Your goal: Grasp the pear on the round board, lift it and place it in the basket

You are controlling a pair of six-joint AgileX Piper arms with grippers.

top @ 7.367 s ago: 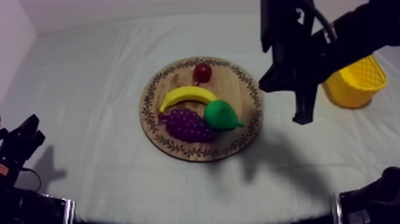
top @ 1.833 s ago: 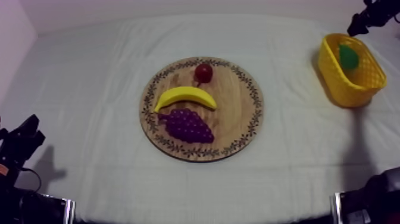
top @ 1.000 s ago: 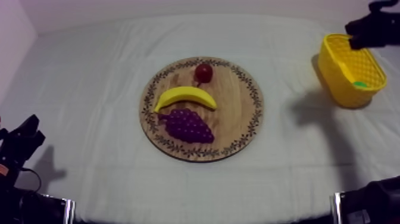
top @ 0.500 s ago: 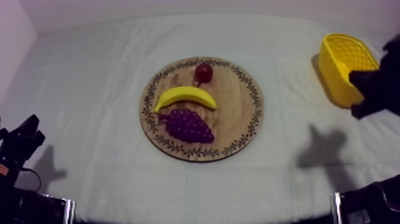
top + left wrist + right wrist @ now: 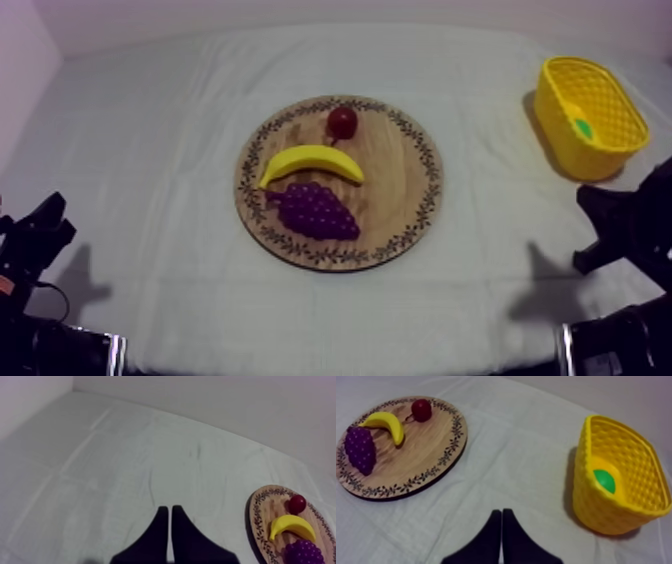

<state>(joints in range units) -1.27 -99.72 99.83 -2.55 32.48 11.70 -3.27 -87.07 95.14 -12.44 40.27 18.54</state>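
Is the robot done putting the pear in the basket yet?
Looks done: the pear lies inside the yellow basket, off the wooden board. In hand: nothing; the right gripper and the left gripper are shut and empty. Left to do: nothing, it seems; the banana, grapes and small red fruit on the board aren't the job.

**Three pieces of toy fruit are being shown on a wooden board on a grey-white cloth [image 5: 150,140].**
The banana [image 5: 311,162] is being seen with its curve arched toward the far side, lying between the two other pieces. The small red fruit [image 5: 342,122] is being displayed just beyond it, a little apart. The bunch of grapes [image 5: 314,210] is being shown just beside its near edge. The cloth is being crossed by soft creases.
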